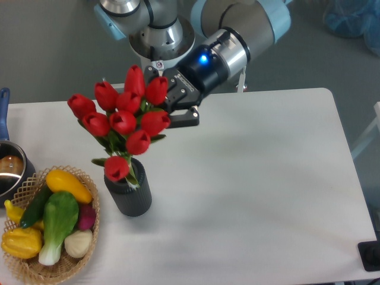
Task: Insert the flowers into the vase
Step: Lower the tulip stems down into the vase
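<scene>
The flowers (124, 119), a bunch of red tulips with green leaves, are held by my gripper above the vase (130, 196), a dark ribbed cylinder on the white table. The bunch leans up and to the left. My gripper (170, 102) is just behind and to the right of the top blooms, well above the vase. Its black fingers (184, 117) hold the bunch, with the rightmost tulip heads in front of them. The stems are mostly hidden by the blooms and leaves.
A wicker basket (27, 270) holding yellow, green and purple vegetables stands at the front left, close to the vase. A metal pot (9, 169) with a blue handle is at the left edge. The table's (255, 178) rounded far right corner is near the arm.
</scene>
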